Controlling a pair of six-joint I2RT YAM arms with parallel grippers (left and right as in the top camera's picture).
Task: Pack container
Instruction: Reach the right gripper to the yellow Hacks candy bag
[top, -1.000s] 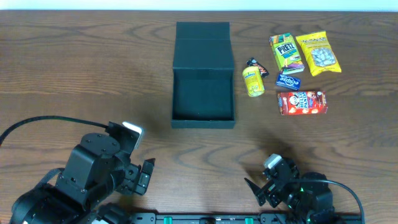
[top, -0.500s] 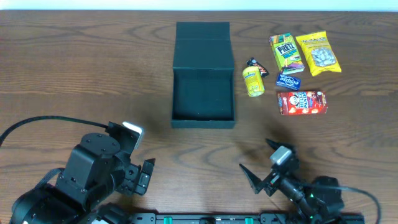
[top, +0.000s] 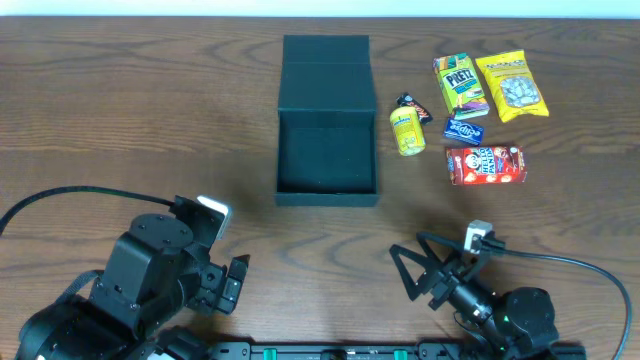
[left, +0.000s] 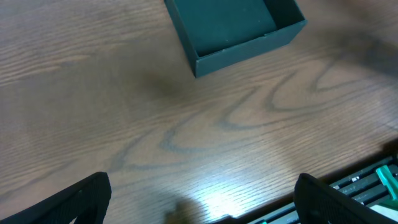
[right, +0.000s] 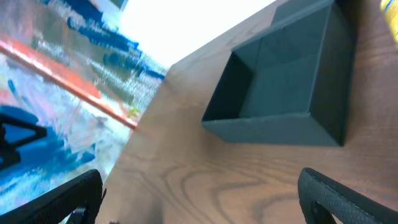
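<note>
While the container (right: 267, 132) lies well ahead, right gripper (right: 202, 190) hovers — fingers seemingly spread.

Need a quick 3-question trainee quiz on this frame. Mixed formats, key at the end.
1. True or false: the container already holds a snack.
2. Where does the red snack box lie?
A) on the table, on the right arm's side of the container
B) inside the container
C) on the table, on the left arm's side of the container
3. Fill in: the left gripper and the right gripper are both ___, holding nothing.

Key: 1 false, the inside is bare; 2 A; 3 open.
</note>
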